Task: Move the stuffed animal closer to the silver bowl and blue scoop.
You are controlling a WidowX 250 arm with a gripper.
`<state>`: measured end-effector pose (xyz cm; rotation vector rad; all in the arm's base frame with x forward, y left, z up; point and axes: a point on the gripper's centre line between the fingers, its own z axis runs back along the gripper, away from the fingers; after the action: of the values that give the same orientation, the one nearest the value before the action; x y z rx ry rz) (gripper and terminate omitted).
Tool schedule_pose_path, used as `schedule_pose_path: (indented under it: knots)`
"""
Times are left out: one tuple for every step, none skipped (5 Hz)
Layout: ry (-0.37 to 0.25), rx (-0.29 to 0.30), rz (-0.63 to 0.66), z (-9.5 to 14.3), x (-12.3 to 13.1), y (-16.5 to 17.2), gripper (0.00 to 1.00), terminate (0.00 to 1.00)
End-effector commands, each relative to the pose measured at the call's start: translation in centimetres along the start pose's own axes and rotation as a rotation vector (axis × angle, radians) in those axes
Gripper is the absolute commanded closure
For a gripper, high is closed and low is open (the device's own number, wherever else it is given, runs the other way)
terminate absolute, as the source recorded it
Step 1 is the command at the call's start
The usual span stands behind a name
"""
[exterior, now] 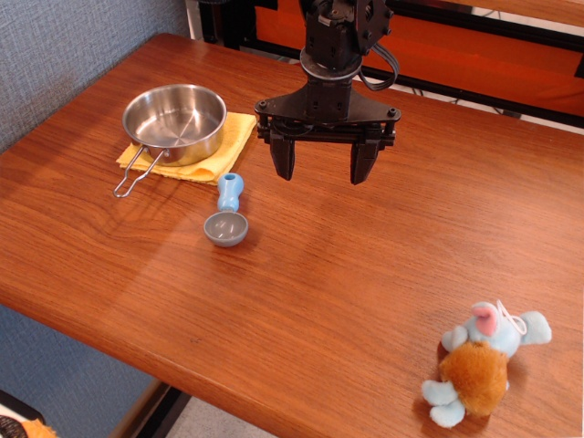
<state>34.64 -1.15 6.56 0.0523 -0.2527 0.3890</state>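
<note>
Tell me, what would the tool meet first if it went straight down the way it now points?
Probably only the bare table. The open tool points down between the blue scoop and the stuffed animal; depth is hard to judge.

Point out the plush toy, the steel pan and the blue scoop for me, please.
plush toy (474,376): main camera view, orange belly.
steel pan (173,119): main camera view, inside bottom.
blue scoop (225,228): main camera view, round cup.

The black arm comes down from the far side, wrist vertical. Its gripper (324,162) points straight down, both dark fingers (284,157) spread wide apart with nothing between them, hanging in the air.
</note>
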Motion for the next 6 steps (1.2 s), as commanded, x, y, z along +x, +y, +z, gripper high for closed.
schedule_pose_path:
  knots:
    - [0.000, 0.000, 0.000, 0.0, 0.0, 0.0, 0.00, 0.00]
    - [-0.004, 0.009, -0.011, 0.5, -1.1, 0.2, 0.00, 0.00]
    - [-0.022, -0.001, -0.049, 1.6, -2.9, -0.6, 0.00, 0.00]
    - [-0.037, 0.000, -0.046, 2.7, -4.9, -0.7, 0.00, 0.00]
    - [-0.038, -0.072, -0.080, 3.8, -7.2, -1.6, 0.00, 0.00]
    - [-0.055, -0.114, -0.138, 4.9, -9.0, -3.4, 0.00, 0.00]
